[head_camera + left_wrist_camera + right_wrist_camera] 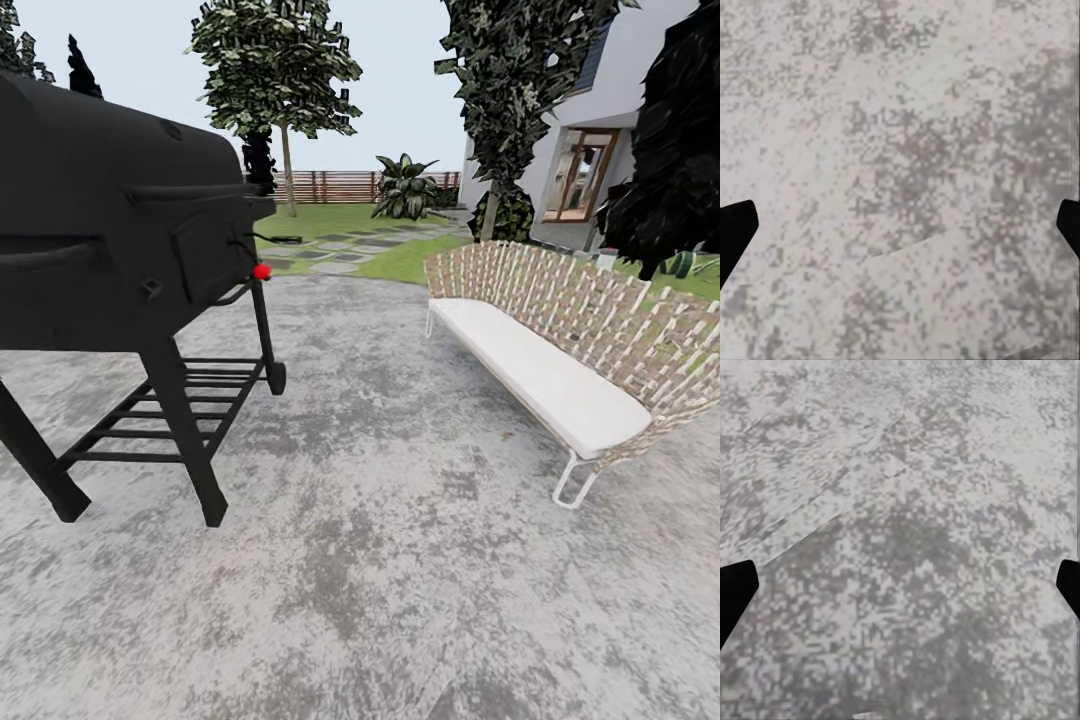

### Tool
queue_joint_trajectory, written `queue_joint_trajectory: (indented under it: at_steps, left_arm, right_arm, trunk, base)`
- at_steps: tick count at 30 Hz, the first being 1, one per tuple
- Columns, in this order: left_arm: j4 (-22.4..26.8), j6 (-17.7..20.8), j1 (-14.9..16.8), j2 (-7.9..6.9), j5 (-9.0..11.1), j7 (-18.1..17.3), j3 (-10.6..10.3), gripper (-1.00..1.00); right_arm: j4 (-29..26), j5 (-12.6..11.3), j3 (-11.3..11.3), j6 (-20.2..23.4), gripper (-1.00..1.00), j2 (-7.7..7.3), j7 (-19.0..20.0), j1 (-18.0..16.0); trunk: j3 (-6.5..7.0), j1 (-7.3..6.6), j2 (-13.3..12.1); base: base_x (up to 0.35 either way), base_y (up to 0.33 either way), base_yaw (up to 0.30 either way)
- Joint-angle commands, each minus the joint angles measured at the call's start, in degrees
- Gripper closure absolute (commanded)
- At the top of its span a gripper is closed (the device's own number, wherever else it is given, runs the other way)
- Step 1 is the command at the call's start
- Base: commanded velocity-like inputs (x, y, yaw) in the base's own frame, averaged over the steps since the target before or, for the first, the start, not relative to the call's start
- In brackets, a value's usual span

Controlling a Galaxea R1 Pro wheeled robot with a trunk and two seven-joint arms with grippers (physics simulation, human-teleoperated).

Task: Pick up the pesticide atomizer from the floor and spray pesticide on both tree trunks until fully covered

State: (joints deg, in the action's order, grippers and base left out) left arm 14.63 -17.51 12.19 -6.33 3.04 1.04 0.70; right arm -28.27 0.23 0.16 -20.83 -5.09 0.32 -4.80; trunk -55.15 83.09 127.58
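Pesticide atomizer not located. Barbecue smoker [110, 230], woven bench [560, 350] on mottled patio [380, 560]; trees [275, 70] beyond. Both grippers spread wide, empty. Judged light, rigid; grip body.

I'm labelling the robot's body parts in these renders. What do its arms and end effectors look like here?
Little shows. In each wrist view two plain black finger shapes poke in from opposite edges, angular and matte: the left end effector and the right end effector. No cables, markings or lighter tips can be made out on the parts showing. Behind them lies mottled grey paving. The arms themselves cannot be described from these pictures.
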Motion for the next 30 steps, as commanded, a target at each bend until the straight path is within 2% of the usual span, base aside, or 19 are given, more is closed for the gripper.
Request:
queue_joint_trajectory:
  at_steps: [1,13,16,21,30]
  left_arm:
    - [-0.04,-0.17,0.03,0.00,0.31,-0.02,0.01,-1.00]
    - [-0.04,-0.16,0.03,0.00,0.38,0.01,0.02,-1.00]
    - [-0.02,-0.20,0.03,0.00,0.34,-0.05,1.46,-1.00]
    - [-0.03,-0.32,0.03,0.00,0.30,-0.11,2.62,-1.00]
    - [-0.03,-0.33,0.03,0.00,0.30,-0.16,2.73,-1.00]
  right_arm:
    - [0.05,0.03,0.01,-0.18,-1.00,-0.01,0.03,-0.03]
    - [0.05,0.02,0.01,-0.17,-1.00,-0.01,0.03,-0.03]
    - [0.05,0.02,0.01,-0.13,-1.00,-0.01,0.03,-0.03]
    - [0.05,0.01,0.01,-0.17,-1.00,-0.01,0.03,-0.03]
    - [0.05,0.03,0.01,-0.15,-1.00,-0.01,0.03,-0.03]
  trunk:
    - [-0.05,0.02,0.01]
    - [-0.05,0.02,0.01]
    - [-0.05,0.02,0.01]
    - [-0.05,0.02,0.01]
    - [-0.05,0.02,0.01]
  base:
    - [0.313,-0.159,0.000]
    - [0.303,-0.188,0.000]
    - [0.320,-0.132,0.000]
    - [0.335,-0.054,0.000]
    - [0.339,-0.004,0.000]
